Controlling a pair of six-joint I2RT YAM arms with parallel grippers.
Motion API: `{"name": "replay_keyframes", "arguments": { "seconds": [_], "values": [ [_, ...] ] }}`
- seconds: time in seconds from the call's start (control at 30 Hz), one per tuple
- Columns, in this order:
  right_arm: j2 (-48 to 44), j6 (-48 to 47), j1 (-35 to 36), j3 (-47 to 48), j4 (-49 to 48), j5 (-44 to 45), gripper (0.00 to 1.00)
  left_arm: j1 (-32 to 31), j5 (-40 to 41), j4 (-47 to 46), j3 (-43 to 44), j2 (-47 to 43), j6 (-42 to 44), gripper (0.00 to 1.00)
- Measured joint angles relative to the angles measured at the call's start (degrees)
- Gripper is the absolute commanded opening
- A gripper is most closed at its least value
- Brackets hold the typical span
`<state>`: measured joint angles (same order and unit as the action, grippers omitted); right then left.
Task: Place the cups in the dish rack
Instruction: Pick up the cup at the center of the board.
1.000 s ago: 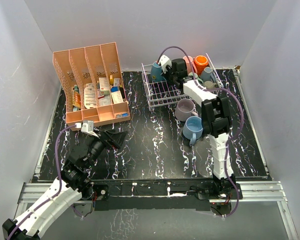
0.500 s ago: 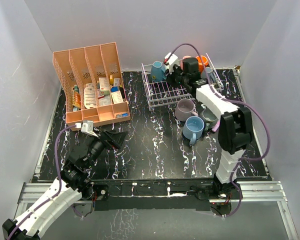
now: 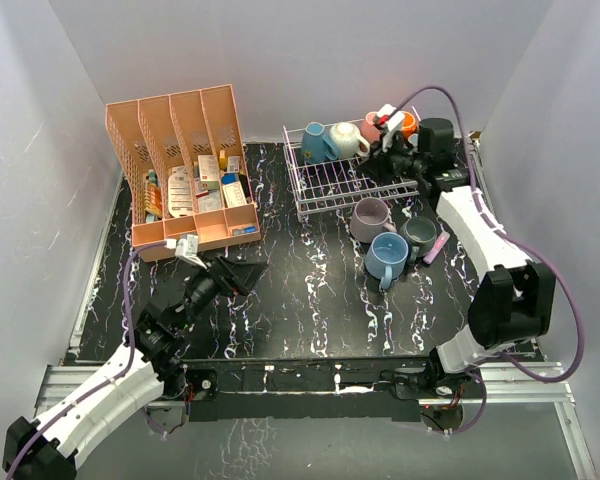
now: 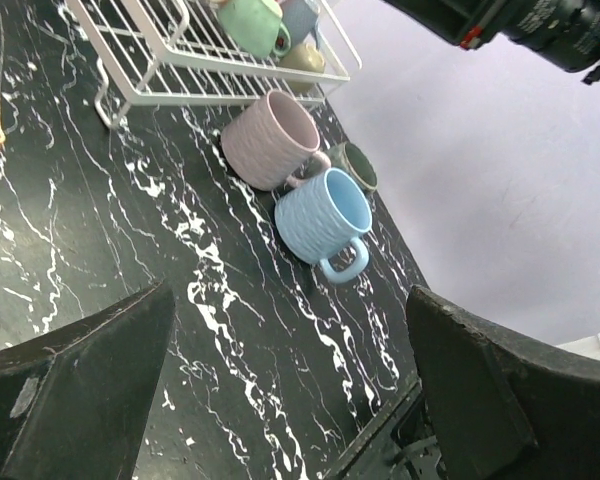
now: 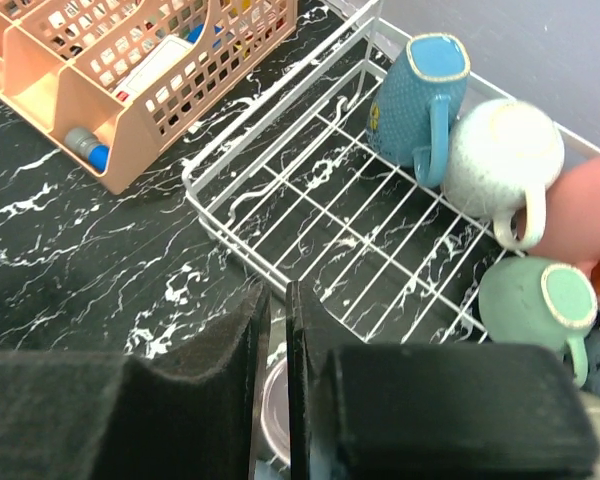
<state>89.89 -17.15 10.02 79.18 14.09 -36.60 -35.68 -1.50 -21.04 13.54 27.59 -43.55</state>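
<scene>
Black white-veined tabletop [image 3: 310, 290], grey walls [image 3: 280, 50]

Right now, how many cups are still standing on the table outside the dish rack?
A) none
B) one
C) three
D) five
C: the lilac cup, the light blue cup and the dark cup all stand on the table, just in front of the dish rack.
</scene>
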Motion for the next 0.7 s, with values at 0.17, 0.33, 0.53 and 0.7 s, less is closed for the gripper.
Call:
{"name": "replay_keyframes", "arguments": {
  "seconds": [0.17, 0.33, 0.53, 0.7],
  "values": [
    [-4.94, 1.49, -5.18, -5.20, 1.57, -4.87, 0.17, 0.00, -2.43, -2.25, 0.02, 4.26, -0.68, 0.97],
    [-9.79, 2.75, -10.45, -11.89, 2.49, -9.84, 0.17, 0.00, -3.26, -3.96, 0.74, 5.14, -1.42, 0.96],
    [-14.99, 4.52, -15.98, -18.29, 2.08, -16.50, 0.19, 0.00, -4.00, -6.03, 4.17, 9.35, -2.10, 0.94],
    [-16.90, 8.94, -22.36, -21.33, -1.38, -23.98, 0.25, 0.00, -5.53, -6.21, 7.30, 15.41, -3.17, 0.91]
  ]
}}
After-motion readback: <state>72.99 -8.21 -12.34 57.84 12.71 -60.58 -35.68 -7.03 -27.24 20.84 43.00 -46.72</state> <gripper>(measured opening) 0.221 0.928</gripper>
